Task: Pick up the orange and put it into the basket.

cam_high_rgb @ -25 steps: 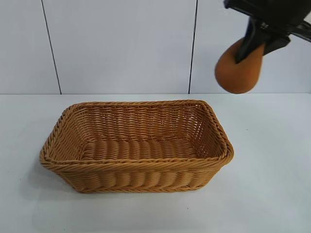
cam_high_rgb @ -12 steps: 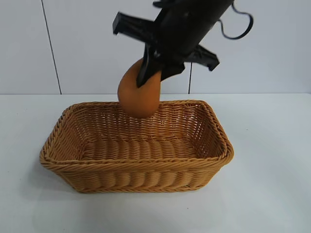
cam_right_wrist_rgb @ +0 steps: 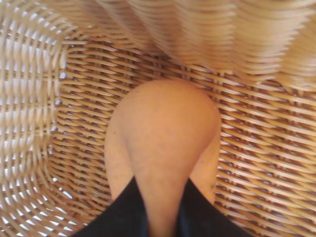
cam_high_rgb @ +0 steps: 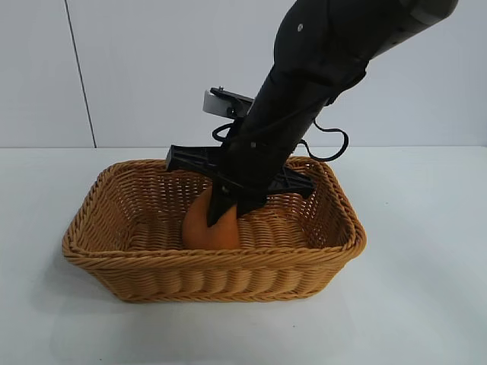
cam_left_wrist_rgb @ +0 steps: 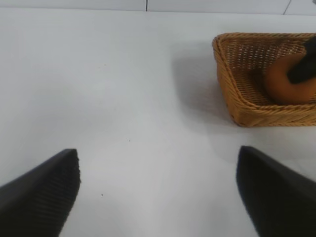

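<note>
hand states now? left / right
Left hand: open, empty, over bare table.
Right hand: shut on the orange, down inside the basket.

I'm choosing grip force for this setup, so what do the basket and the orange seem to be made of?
The basket looks like woven wicker or a plastic imitation: tan-golden strands, braided rim, slight sheen. The orange, pinched by the right gripper inside the basket, has a matte, finely rough, dull orange-brown skin; whether it is real fruit or a replica cannot be told. The left gripper sits open over the table.

No text, label, brand, number or sign can be read anywhere in these views.
</note>
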`<state>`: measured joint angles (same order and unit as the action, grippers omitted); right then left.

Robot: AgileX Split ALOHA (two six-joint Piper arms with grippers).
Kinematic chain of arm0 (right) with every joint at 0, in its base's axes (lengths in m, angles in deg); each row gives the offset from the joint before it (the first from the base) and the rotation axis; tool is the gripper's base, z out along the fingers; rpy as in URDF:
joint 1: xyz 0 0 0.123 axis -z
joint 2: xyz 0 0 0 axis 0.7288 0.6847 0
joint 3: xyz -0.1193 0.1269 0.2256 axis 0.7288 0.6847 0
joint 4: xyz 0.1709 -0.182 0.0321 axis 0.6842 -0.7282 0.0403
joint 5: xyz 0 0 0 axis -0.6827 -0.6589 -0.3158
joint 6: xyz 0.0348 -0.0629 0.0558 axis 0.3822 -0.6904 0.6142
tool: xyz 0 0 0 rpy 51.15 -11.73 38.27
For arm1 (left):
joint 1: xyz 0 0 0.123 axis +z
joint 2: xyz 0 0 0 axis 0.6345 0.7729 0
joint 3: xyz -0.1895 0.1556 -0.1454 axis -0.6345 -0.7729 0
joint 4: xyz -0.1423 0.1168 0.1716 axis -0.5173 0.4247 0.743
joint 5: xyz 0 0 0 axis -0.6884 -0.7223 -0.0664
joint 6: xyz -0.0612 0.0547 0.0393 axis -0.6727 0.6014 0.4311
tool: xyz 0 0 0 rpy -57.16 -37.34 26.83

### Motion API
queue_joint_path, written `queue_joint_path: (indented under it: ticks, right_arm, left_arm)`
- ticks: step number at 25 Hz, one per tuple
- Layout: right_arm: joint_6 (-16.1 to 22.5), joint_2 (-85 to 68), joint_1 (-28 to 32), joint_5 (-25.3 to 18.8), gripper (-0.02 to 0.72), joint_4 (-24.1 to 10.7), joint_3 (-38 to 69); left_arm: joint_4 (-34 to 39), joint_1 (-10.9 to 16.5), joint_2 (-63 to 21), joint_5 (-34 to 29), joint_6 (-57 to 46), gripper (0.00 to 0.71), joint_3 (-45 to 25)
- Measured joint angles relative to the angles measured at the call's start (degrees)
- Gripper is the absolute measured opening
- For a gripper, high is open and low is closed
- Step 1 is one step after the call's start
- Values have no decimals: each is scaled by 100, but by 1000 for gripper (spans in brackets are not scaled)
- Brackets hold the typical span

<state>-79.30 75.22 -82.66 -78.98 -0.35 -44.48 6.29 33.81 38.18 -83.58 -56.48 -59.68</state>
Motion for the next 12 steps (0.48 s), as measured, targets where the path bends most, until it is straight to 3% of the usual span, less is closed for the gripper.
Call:
queue_joint_path:
  ticks: [3,8,10,12]
  right_arm:
    - [121,0,0,-867,621,-381,-664]
    - [414,0,0,-2321,631,-1204,-1944]
    - [570,0,0,-2688,631,-1578,-2320]
    - [727,-5,0,-2782,631,-1929,-2609]
  left_arm:
    - [0,0,0,0,0,615,0]
    - [0,0,0,0,0,615,0]
    - [0,0,0,0,0,615,0]
    - [0,0,0,0,0,615,0]
